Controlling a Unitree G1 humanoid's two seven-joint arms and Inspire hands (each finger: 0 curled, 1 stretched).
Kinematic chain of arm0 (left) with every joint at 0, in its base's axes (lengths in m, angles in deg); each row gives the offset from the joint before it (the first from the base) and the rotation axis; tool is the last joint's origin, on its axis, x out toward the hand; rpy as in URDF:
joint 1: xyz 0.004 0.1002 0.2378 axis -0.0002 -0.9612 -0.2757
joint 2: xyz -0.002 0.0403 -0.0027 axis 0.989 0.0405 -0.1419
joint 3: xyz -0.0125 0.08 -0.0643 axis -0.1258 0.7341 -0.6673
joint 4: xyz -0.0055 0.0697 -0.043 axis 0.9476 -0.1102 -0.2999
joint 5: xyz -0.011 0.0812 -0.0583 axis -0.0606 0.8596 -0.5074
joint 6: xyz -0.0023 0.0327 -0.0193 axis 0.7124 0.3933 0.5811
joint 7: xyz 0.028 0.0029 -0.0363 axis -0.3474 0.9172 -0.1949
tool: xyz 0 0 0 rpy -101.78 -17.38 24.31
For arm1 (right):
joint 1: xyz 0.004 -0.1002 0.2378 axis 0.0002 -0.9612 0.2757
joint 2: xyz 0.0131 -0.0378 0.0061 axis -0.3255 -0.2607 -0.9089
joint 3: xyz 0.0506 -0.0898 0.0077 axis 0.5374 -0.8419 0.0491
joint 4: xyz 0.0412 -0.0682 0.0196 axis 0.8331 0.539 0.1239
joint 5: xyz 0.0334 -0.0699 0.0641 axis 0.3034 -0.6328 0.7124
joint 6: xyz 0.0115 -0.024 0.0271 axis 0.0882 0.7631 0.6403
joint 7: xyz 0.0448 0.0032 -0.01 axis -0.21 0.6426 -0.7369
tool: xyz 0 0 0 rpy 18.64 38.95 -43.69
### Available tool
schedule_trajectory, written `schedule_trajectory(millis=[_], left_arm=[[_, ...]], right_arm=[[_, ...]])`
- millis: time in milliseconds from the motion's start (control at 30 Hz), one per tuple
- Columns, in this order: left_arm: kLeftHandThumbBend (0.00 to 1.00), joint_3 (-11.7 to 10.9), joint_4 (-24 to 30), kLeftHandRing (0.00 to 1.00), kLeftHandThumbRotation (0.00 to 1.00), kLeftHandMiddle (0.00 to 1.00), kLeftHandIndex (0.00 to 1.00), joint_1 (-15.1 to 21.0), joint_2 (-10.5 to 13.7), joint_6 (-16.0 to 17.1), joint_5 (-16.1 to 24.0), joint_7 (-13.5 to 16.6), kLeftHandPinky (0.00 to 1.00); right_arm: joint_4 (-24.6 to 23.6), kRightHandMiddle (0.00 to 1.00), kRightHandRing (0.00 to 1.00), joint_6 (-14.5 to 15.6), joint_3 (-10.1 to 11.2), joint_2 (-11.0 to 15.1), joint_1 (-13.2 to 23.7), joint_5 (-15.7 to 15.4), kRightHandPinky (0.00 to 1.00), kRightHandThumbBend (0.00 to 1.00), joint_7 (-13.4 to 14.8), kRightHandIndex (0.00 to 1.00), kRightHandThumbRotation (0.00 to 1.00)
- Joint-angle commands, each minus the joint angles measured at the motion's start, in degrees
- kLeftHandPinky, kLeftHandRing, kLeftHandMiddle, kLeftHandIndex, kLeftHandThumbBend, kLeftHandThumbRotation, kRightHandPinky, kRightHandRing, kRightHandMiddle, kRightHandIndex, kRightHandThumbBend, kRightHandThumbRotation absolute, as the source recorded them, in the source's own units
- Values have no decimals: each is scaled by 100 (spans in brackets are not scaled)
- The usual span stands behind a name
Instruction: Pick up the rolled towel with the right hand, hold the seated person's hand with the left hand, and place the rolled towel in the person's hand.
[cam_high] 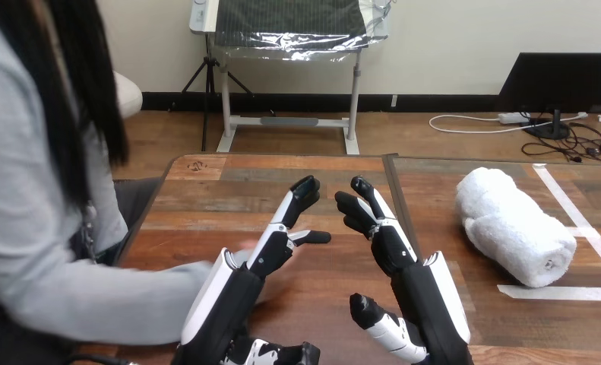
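Note:
The rolled white towel (514, 224) lies on the right half of the wooden table (229, 194), with nothing touching it. My right hand (392, 247) hovers to the towel's left, fingers straight and thumb spread, open and holding nothing. My left hand (278, 243) is near the table's middle, open, with its fingers reaching forward and the thumb pointing right. The person's hand (242, 255) comes in from the left on a grey sleeve (130, 296) and lies mostly hidden under my left hand and forearm. I cannot tell whether the two touch.
White tape strips (578, 220) run across the table behind and in front of the towel. A seam (398, 201) splits the tabletop between my right hand and the towel. The person sits close at the table's left edge.

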Motion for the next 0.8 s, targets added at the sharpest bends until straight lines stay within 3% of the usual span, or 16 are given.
schedule_trajectory(millis=[0, 367, 767], left_arm=[[100, -79, 85, 97, 87, 100, 100, 301, -49, 34, 11, 80, 78], [100, 69, -18, 99, 85, 100, 100, 356, -79, 66, -179, 17, 82], [100, -114, 21, 98, 85, 100, 100, 356, -140, 32, 97, 106, 82]], right_arm=[[-51, 91, 91, -106, 23, 13, 423, 82, 90, 86, 28, 96, 85], [-64, 90, 92, -99, 16, 56, 444, 135, 91, 86, -4, 96, 85], [-136, 89, 93, -29, 7, 84, 432, 180, 93, 89, -34, 94, 86]])
